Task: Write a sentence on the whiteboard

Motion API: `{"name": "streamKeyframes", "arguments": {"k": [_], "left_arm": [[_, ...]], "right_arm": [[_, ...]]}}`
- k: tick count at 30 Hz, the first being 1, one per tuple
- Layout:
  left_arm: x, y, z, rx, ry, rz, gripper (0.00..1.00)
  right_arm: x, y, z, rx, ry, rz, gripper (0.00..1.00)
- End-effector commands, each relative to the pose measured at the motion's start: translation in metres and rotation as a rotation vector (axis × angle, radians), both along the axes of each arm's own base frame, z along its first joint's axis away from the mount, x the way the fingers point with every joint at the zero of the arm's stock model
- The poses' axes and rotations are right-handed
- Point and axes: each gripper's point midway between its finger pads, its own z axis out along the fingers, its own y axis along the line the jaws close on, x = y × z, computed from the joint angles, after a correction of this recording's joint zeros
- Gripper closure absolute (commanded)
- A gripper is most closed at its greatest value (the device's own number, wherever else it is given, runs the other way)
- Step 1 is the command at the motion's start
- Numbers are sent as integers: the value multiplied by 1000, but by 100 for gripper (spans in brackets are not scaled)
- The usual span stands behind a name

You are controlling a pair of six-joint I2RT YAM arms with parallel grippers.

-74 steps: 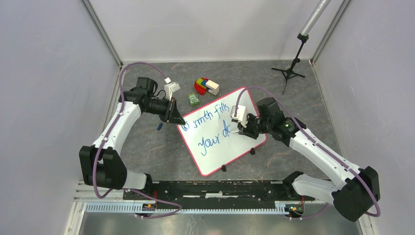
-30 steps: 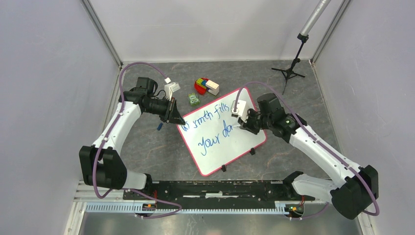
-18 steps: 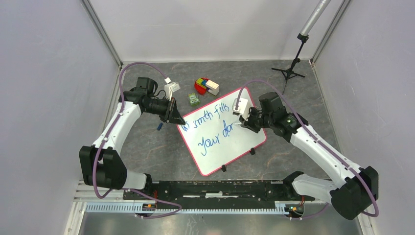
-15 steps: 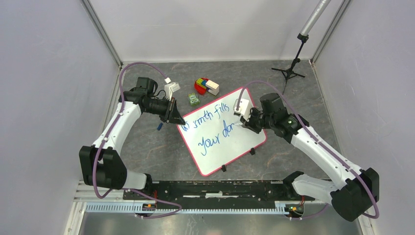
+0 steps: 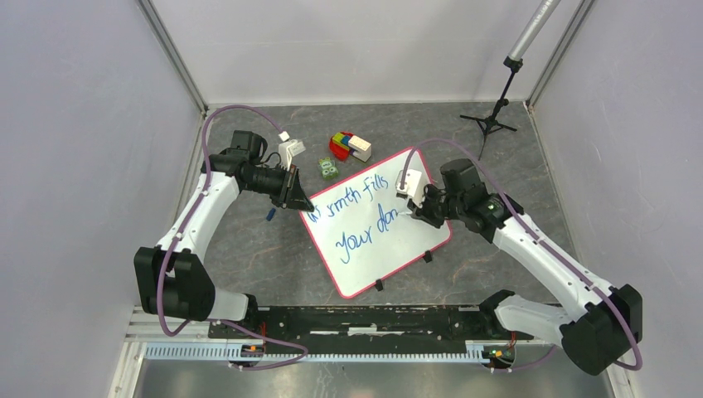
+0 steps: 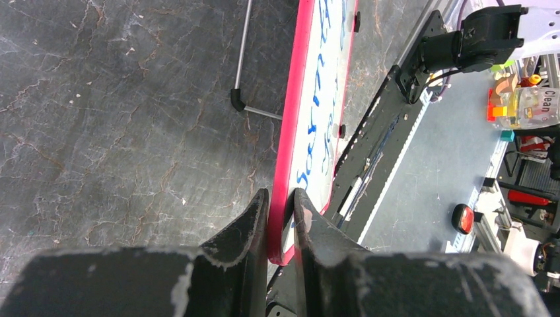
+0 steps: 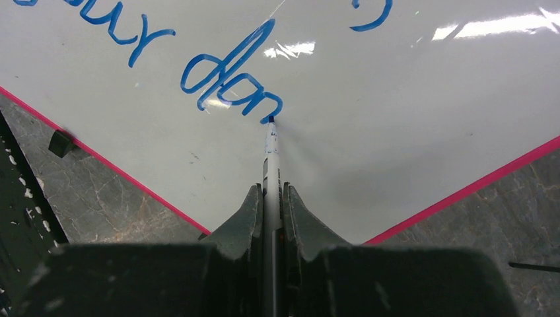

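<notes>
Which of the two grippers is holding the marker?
The right gripper: its marker touches the whiteboard. The left gripper only clamps the board's pink rim.

Table point(image 5: 249, 249), dark grey marbled top. It carried: pink-rimmed whiteboard point(image 5: 390, 249), centre; coloured toy blocks point(image 5: 350, 146); small green packet point(image 5: 328, 169); black tripod stand point(image 5: 491, 124), far right.

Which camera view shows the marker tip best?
The right wrist view: the marker tip touches the whiteboard at the end of the sentence. The top view shows it tiny; the left wrist view misses it.
</notes>
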Motion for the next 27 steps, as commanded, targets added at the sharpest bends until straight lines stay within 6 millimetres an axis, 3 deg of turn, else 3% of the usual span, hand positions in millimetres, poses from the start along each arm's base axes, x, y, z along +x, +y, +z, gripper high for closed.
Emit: {"name": "streamKeyframes", "arguments": {"k": [1, 12, 27], "left_arm": [[6, 2, 1, 40, -47, 0, 98], [7, 2, -1, 42, -42, -1, 98], [8, 2, -1, 41, -41, 0, 98]], "right_arm": [[28, -1, 27, -16, -93, -41, 100], [46, -3, 39, -32, -133, -55, 100], [5, -10, 2, -52, -18, 24, 100]]}}
